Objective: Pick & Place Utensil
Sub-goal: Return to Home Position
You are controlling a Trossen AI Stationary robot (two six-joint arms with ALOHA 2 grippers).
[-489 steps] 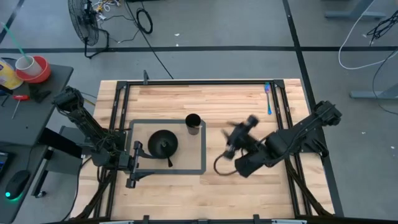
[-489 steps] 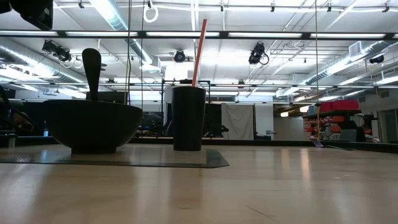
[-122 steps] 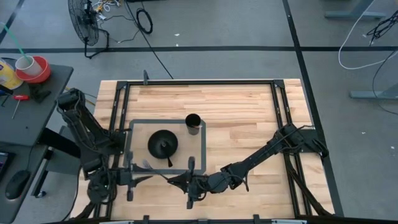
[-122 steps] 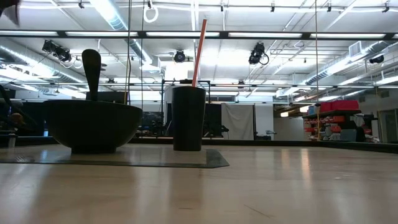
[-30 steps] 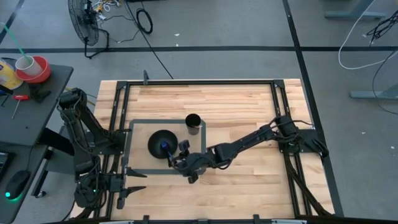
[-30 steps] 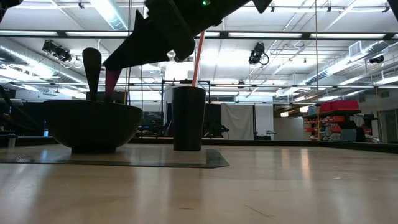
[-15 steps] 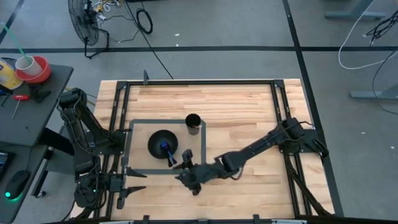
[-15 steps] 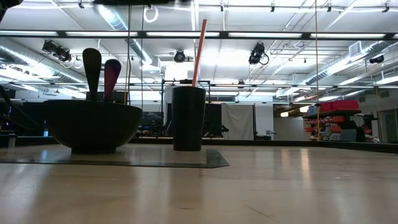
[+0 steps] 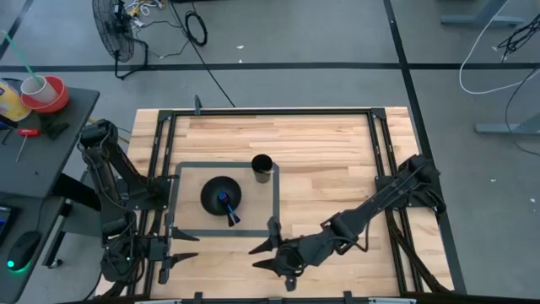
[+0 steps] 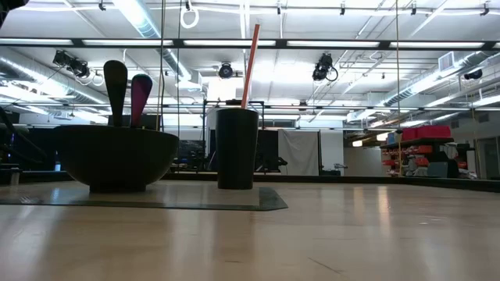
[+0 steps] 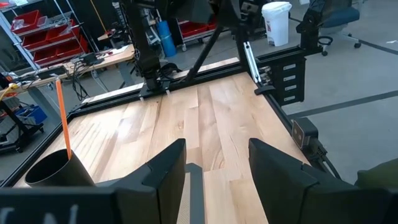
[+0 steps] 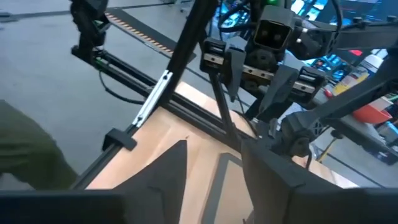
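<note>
Since approx 1 s earlier, the right gripper (image 9: 266,247) had backed off from beside the round black bowl (image 9: 208,192) to the front edge of the pale wooden table (image 9: 337,152), fingers spread, holding nothing. At front-left the left gripper (image 9: 186,247) sat parked, fingers spread too. Step in hand, by my read: return to home, w/ placing done. Next move prob. called for folding the right arm back to its own side, clear of the tall black cup (image 9: 262,167). Count: 1 bowl, 1 cup, 1 thin orange straw (image 10: 250,62) standing in the cup, 1 black plastic spoon (image 10: 116,86) & 1 blue-handled fork (image 9: 229,206), both in the bowl; 2 arms.
</note>
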